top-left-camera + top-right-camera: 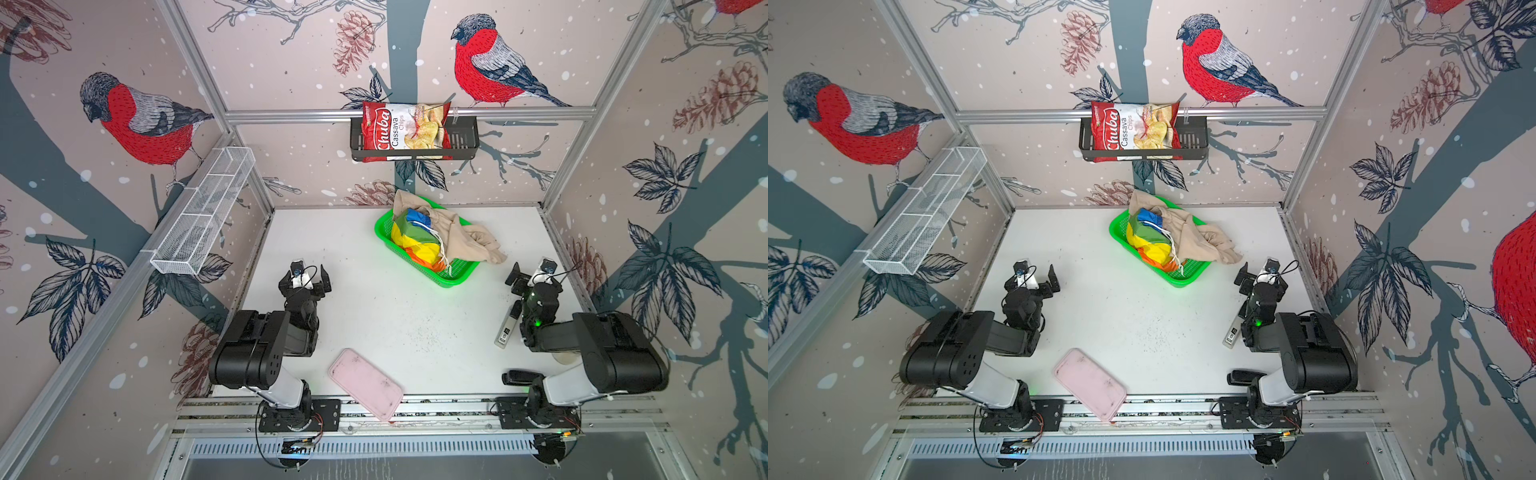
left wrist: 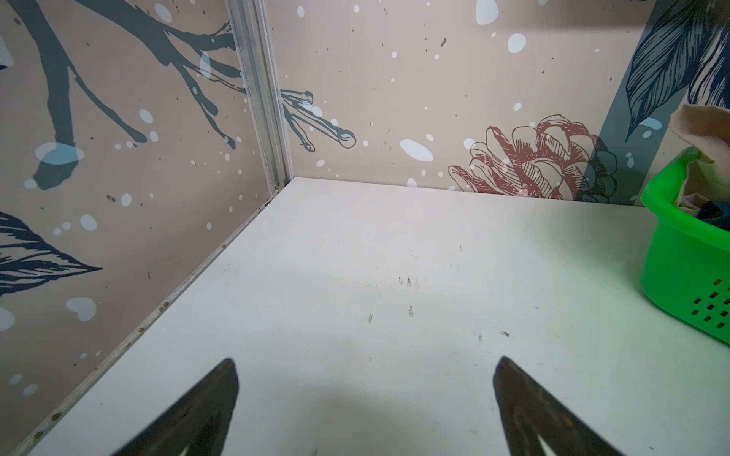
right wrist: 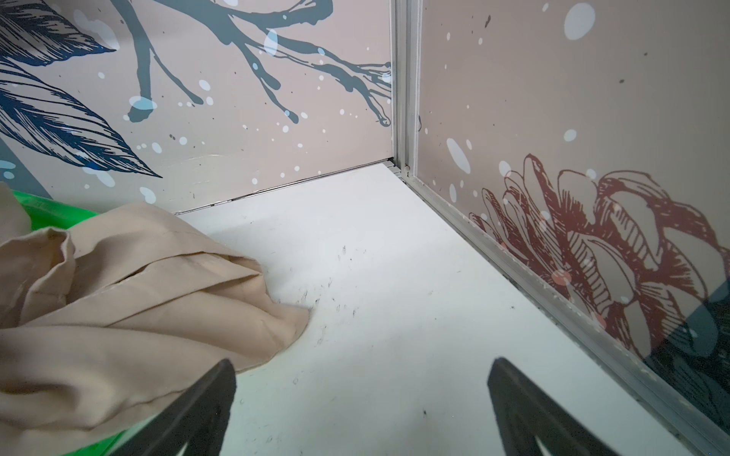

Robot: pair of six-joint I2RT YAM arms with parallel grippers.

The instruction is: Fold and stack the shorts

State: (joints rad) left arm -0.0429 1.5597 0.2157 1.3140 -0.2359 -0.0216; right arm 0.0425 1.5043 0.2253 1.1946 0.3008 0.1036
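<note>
Open and empty: right pincer (image 1: pixel 532 269), over the desk (image 1: pixel 374 316). Beige shorts (image 1: pixel 471 239) sit just beside it at 10 o'clock in both top views. They are crumpled and spill over the basket (image 1: pixel 455 279) rim onto the desk; the nearest hem looks the likely grab. Striped shorts (image 1: pixel 415 239), shiny and bunched, lie in the basket, long axis 11-to-5. Also open: left pincer (image 1: pixel 311 272), well apart, basket at its 2 o'clock.

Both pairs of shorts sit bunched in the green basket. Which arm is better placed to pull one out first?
Right, probably: the beige shorts spill over the green basket toward the open right tool, lying beside one finger in its wrist view. The open left tool sits farther off.
</note>
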